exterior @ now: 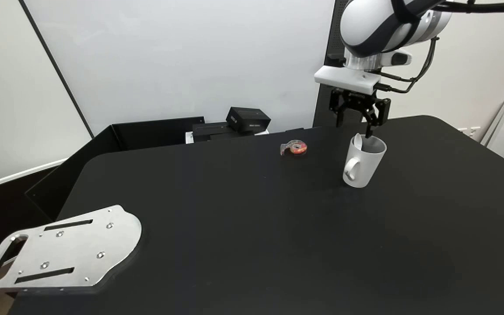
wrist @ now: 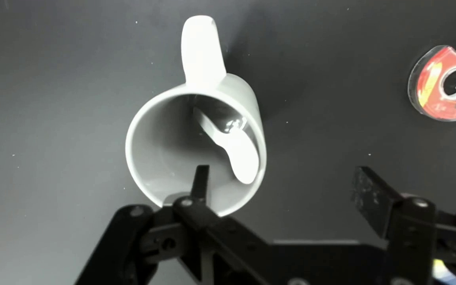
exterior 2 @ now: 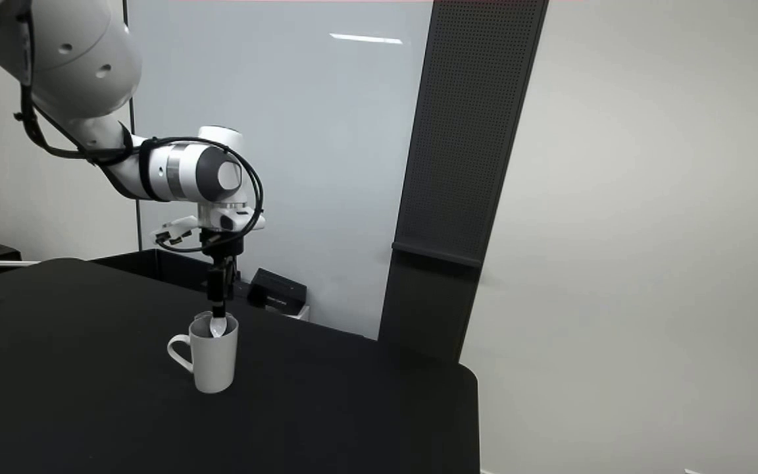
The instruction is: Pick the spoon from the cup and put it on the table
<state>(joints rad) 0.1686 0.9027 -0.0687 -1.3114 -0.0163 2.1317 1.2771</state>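
The white cup (exterior: 368,168) stands upright on the black table (exterior: 243,218); it also shows in an exterior view (exterior 2: 216,365) and the wrist view (wrist: 164,146). The white spoon (wrist: 242,156) leans inside it, bowl end up against the rim, handle end down; its tip shows in both exterior views (exterior: 357,142) (exterior 2: 218,327). My gripper (wrist: 282,172) is open and empty. In the wrist view one finger is over the cup's mouth and the other is beyond the rim. The spoon's bowl appears between them, a little ahead of the fingertips. Whether the finger dips below the rim is unclear.
A red-orange tape dispenser (exterior: 296,147) lies on the table beside the cup, also in the wrist view (wrist: 445,85). A grey metal plate (exterior: 77,249) lies at the table's edge. Black boxes (exterior: 247,119) stand behind the table's far edge. The cup's handle (wrist: 203,51) points away from the gripper.
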